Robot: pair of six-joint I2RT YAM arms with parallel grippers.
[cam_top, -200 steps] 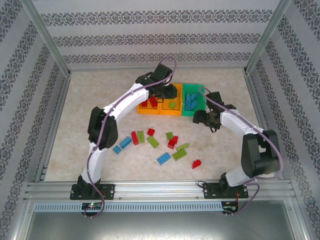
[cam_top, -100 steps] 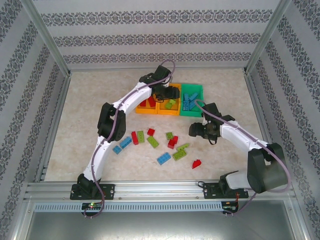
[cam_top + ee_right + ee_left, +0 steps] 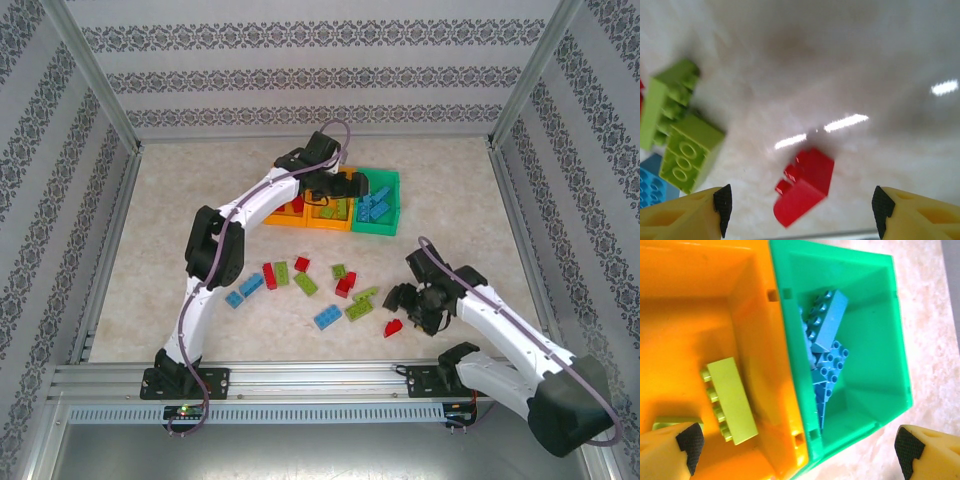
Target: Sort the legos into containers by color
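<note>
Hovering over a red lego (image 3: 804, 185), right pincer (image 3: 801, 209) spread, lego between its fingertips, left pincer (image 3: 797, 449) spread over containers (image 3: 765, 340).

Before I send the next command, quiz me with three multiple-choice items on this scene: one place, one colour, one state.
1. The lime brick under the left wrist camera lies: A in the green bin; B in an orange bin; C on the table.
2. The brick below the right gripper is: A blue; B lime; C red.
3. The left gripper is: A open wide; B shut on a blue brick; C shut on nothing.

Answers:
1 B: an orange floor and orange walls surround it.
2 C: it shows red between the spread fingers.
3 A: its pads stand far apart at the picture's two sides.
</note>
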